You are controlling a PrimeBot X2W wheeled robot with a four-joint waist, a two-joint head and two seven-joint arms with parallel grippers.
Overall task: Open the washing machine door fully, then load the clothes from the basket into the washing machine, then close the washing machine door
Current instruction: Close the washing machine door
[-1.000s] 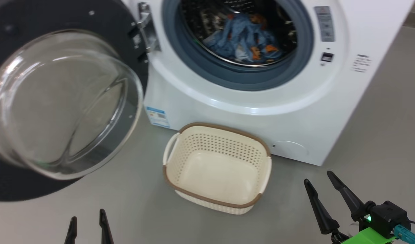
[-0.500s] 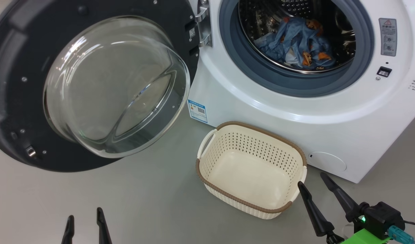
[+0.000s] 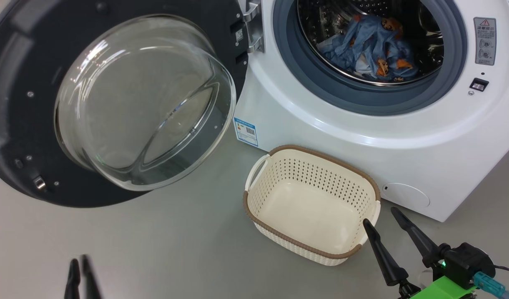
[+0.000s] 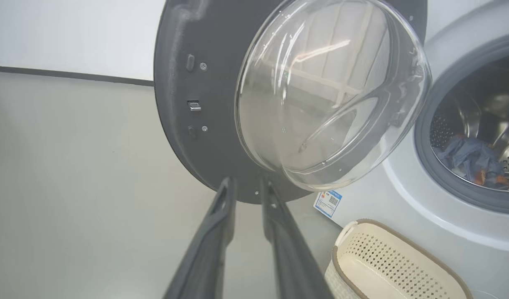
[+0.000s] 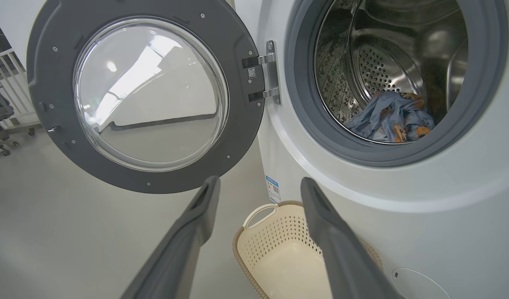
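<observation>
Your left tool [image 3: 79, 261], narrowly parted and empty, sat nearer the door [image 3: 125, 104] hanging open ahead; your right tool [image 3: 380, 216] gaped.

The left gripper [image 3: 79, 261] shows blurred — cut by the bottom edge.

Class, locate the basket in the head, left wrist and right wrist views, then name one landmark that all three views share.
Head view: the basket sits lower centre-right, on the floor before the washing machine.
Left wrist view: bottom right corner, cut off by the edge.
Right wrist view: bottom centre, cut off by the lower edge.
Shared landmark: the blue label on the machine's front, just above the basket's handle.
</observation>
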